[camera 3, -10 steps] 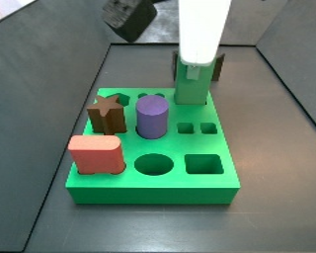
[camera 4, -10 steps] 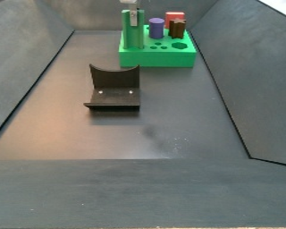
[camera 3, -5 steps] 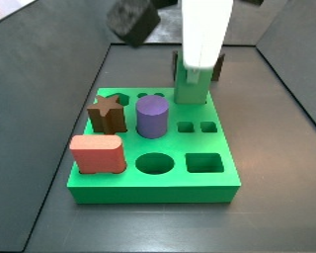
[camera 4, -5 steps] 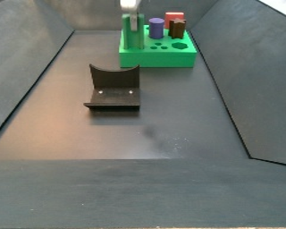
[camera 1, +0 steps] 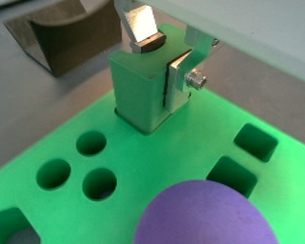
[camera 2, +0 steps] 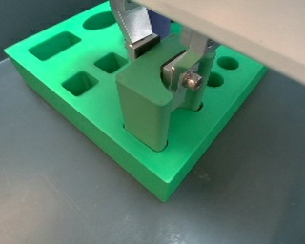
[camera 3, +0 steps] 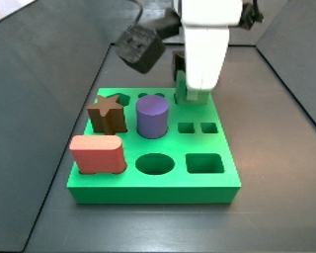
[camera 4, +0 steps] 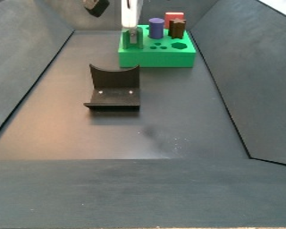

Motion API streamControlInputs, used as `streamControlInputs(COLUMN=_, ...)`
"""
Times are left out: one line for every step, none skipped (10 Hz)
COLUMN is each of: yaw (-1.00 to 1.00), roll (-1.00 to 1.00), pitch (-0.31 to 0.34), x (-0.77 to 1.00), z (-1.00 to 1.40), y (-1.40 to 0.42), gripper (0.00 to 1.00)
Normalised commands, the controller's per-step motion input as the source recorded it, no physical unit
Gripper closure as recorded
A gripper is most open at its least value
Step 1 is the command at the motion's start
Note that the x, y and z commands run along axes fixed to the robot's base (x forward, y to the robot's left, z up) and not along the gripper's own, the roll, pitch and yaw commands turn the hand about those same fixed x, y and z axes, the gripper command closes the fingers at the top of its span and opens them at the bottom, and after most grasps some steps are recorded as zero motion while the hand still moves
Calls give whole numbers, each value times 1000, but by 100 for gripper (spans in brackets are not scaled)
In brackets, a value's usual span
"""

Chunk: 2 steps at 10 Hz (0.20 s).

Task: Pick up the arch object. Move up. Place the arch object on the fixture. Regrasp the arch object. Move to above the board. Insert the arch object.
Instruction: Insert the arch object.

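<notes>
Insertion step. The claw, upper centre of the frame, stands closed on the arch object, which sits upright in the board. Open the claw, then withdraw vertically, so the fingers avoid dislodging it.

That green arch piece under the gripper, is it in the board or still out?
In. The arch object stands upright, its base sunk in the board. The gripper straddles its top, fingers closed on it.
</notes>
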Motion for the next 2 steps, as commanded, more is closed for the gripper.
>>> streamControlInputs(yaw=0, roll=14, pitch=0, x=0, z=0, y=0, gripper=100)
streamControlInputs(yaw=0, roll=0, pitch=0, x=0, z=0, y=0, gripper=100)
